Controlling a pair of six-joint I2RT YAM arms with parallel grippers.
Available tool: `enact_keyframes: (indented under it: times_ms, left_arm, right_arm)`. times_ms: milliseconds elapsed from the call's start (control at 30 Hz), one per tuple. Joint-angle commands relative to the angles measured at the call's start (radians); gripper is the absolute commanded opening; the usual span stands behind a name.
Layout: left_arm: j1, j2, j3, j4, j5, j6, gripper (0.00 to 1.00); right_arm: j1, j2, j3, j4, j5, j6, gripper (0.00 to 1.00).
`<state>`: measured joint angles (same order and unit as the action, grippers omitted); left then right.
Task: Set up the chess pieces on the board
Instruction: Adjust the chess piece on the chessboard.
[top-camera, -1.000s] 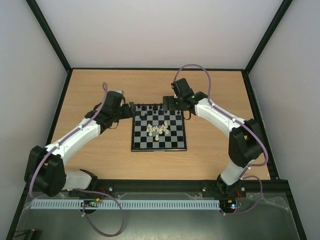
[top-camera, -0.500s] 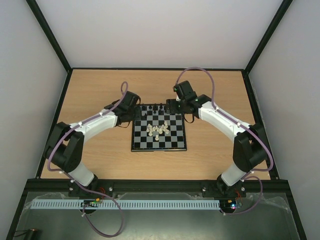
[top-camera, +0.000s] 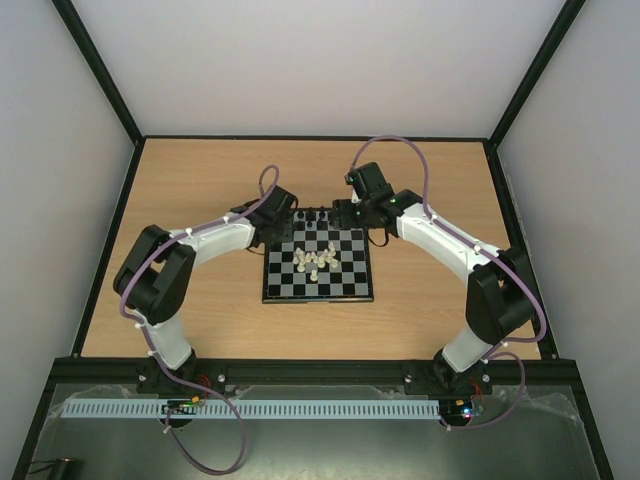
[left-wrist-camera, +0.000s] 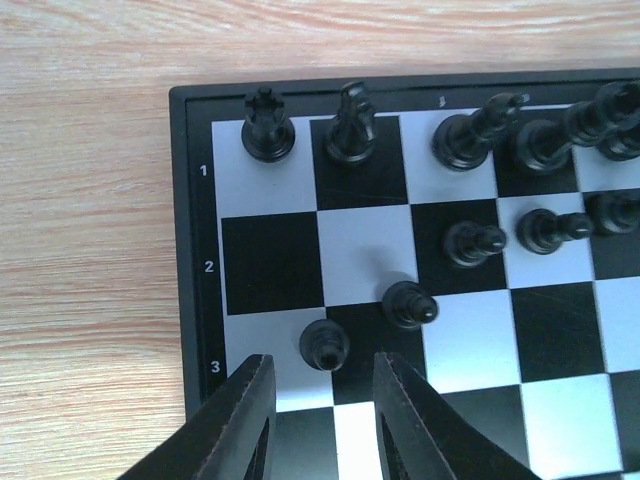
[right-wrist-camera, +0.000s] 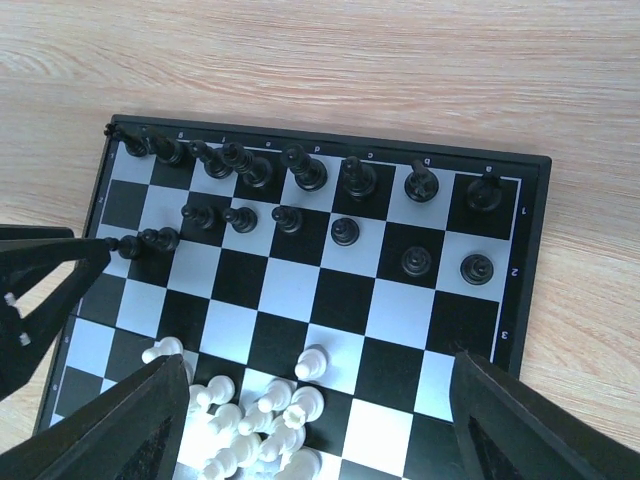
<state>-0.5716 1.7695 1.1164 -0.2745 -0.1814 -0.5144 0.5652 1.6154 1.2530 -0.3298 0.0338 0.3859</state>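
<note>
The board (top-camera: 318, 298) lies mid-table. Black chess pieces (right-wrist-camera: 300, 168) line its far rows, and a heap of cream-white ones (right-wrist-camera: 250, 425) lies tumbled near the middle (top-camera: 318, 258). My left gripper (left-wrist-camera: 322, 372) hovers low over the far left corner of the board (left-wrist-camera: 190, 250). Its jaws are narrowed but apart. A black pawn (left-wrist-camera: 324, 344) stands just ahead of the gap, untouched. My right gripper (right-wrist-camera: 320, 385) hangs above the board (right-wrist-camera: 530, 250) with its jaws wide. Several white pieces lie below them.
Both arms reach in from the sides and meet at the board's far edge, the left gripper (top-camera: 291, 218) and the right gripper (top-camera: 346, 212) close together. Bare wooden tabletop (top-camera: 200, 180) surrounds the board. Black frame rails (top-camera: 110, 220) border the table.
The left arm has swung right to the board's far left corner and its jaws have narrowed a lot. The right gripper has closed slightly and hardly moved.
</note>
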Motion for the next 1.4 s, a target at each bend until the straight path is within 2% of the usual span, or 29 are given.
enact_keyframes:
  times_ms: [0, 233, 367, 933, 1033, 1367]
  left_arm:
    - [-0.006, 0.041, 0.037, -0.031, -0.057, 0.011, 0.28]
    - [-0.007, 0.066, 0.056, -0.028, -0.070, 0.019, 0.24]
    - [-0.007, 0.082, 0.067, -0.027, -0.067, 0.022, 0.17]
    - [-0.007, 0.105, 0.078, -0.032, -0.077, 0.027, 0.10]
    - [-0.006, 0.107, 0.083, -0.037, -0.092, 0.028, 0.05]
    - [-0.004, 0.090, 0.103, -0.075, -0.191, 0.039, 0.05]
  right_arm:
    - [0.006, -0.005, -0.009, -0.012, -0.015, 0.000, 0.71]
    - [0.006, 0.002, -0.011, -0.009, -0.015, -0.001, 0.70]
    - [0.006, 0.005, -0.012, -0.006, -0.018, -0.001, 0.70]
    - [0.006, 0.004, -0.019, 0.001, -0.024, -0.001, 0.68]
    - [0.006, 0.004, -0.019, 0.003, -0.025, -0.001, 0.68]
    - [0.006, 0.005, -0.020, 0.006, -0.035, -0.002, 0.67]
